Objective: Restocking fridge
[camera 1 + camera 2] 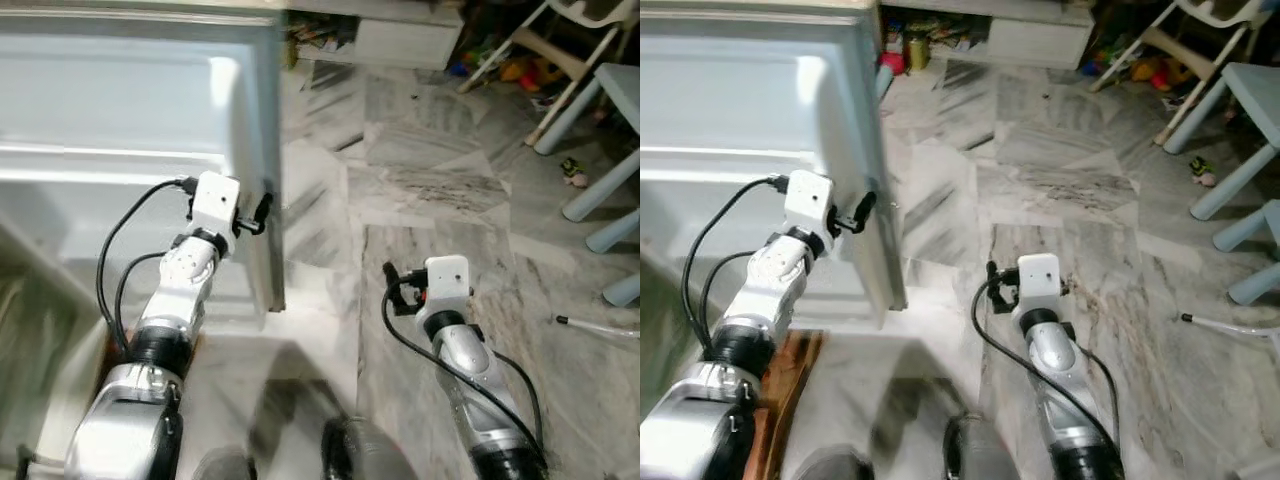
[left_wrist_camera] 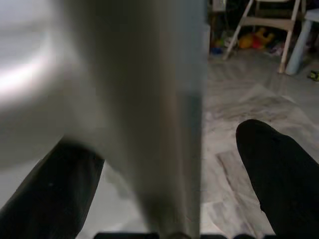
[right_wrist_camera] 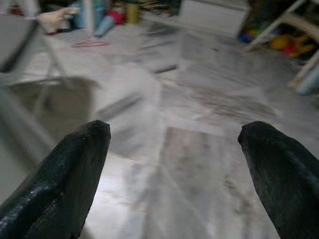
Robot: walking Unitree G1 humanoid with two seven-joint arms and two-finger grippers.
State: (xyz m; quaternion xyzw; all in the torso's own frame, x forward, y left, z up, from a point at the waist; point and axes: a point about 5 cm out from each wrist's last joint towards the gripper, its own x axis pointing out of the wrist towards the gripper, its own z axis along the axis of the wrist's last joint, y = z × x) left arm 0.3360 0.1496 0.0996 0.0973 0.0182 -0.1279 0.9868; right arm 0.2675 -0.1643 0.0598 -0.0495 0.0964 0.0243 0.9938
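Two grippers are in view. The left gripper [image 1: 262,213] is raised to the outer edge of the open fridge door [image 1: 130,110]. Its fingers [image 2: 279,174] are spread wide and straddle that edge: one finger is on the inner-panel side of the door, the other on its outer side. The door edge sits between the fingers; whether either finger touches it cannot be told from the blurred wrist view. Nothing is clamped.

The right gripper [image 1: 388,272] is held low over the marble floor [image 1: 430,180], well apart from the door and to the right of the left gripper. Its fingers [image 3: 65,179] are spread wide with only bare floor between them. Nothing is held.

The fridge door is swung outward, with its moulded white inner panel turned toward the left arm. Its lower corner is seen just below the left gripper.

Beyond the right gripper, pale blue chair legs [image 1: 600,190] are seen on the floor, and a thin white stick [image 1: 598,325] lies on the tiles near them. A white low cabinet [image 1: 405,40] and scattered toys [image 1: 520,70] are seen at the far wall, well beyond both grippers. A strip of brown wood [image 1: 790,370] is seen beneath the left arm.
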